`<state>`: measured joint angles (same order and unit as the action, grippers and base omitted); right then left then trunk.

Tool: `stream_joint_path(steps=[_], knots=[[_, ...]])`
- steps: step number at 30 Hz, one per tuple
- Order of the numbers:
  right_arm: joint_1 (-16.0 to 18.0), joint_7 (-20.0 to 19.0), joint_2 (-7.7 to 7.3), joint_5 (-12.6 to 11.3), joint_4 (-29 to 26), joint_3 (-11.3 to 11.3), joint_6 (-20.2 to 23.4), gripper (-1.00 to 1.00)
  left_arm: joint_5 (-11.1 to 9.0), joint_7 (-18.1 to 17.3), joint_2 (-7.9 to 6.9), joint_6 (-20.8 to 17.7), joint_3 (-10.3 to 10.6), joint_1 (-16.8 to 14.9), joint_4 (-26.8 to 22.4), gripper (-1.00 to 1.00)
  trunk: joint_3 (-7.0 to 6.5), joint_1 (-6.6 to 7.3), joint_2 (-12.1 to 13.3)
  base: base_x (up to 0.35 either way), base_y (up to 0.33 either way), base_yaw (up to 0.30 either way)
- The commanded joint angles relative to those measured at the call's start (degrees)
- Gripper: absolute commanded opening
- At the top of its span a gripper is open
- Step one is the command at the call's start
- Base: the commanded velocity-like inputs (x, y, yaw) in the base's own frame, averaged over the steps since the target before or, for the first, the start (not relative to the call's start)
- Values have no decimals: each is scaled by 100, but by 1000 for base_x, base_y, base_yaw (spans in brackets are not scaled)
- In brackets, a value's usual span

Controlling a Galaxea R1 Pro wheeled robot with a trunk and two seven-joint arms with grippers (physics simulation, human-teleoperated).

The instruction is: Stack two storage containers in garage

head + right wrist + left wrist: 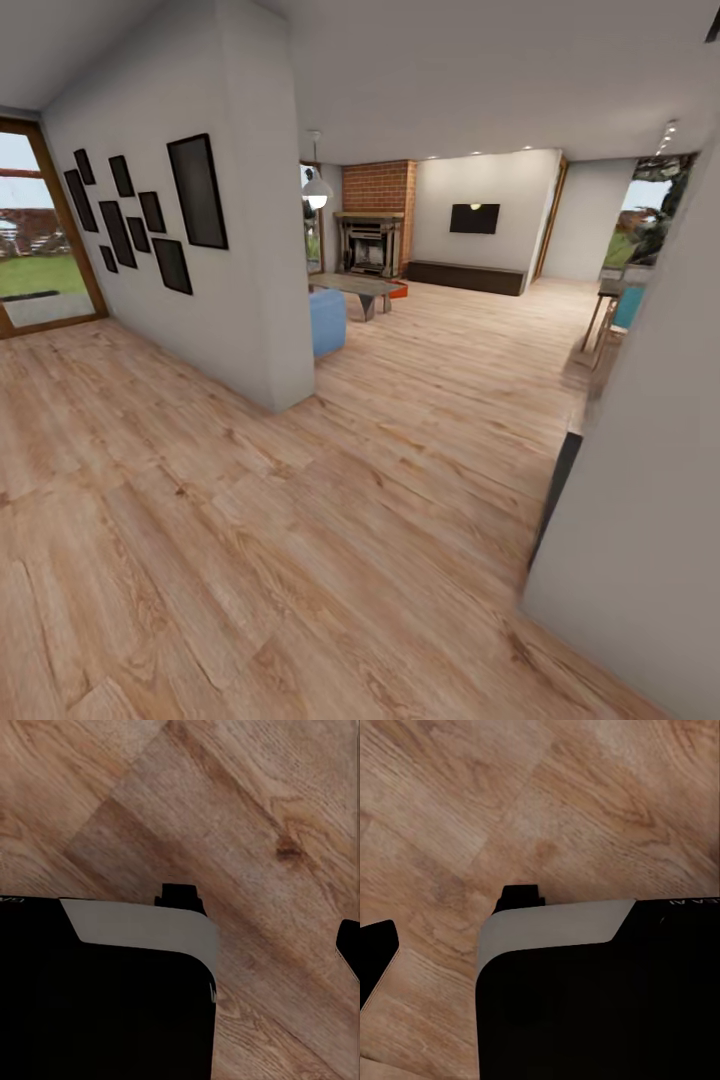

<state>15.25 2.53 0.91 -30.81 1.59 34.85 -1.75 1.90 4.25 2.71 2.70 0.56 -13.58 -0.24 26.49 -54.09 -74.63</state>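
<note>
Far ahead in the living room, a small orange-red shape, one storage container, lies on the wood planks just right of the grey low table; from here its form is hard to make out. In the left wrist view a dark piece sits at the picture's edge, perhaps a fingertip. The right wrist view has a similar dark piece. Both wrist cameras look down on my black and grey base over wood floor. The garage is out of view.
A white wall corner with black picture frames juts in at the left, and a blue sofa end stands behind it. Another white wall is close on the right. A brick fireplace, a wall TV and glass doors are in sight.
</note>
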Motion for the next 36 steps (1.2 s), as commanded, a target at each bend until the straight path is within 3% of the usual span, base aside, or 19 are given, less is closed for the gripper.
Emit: stream_joint_path(steps=[1,36], knots=[[6,4,5,-48,17,48,-18,100,20,24,1,21,5,-4,7,100,6,-3,-3,319,0,0],[4,3,-1,-48,17,48,-18,100,20,24,1,21,5,-4,7,100,6,-3,-3,319,0,0]])
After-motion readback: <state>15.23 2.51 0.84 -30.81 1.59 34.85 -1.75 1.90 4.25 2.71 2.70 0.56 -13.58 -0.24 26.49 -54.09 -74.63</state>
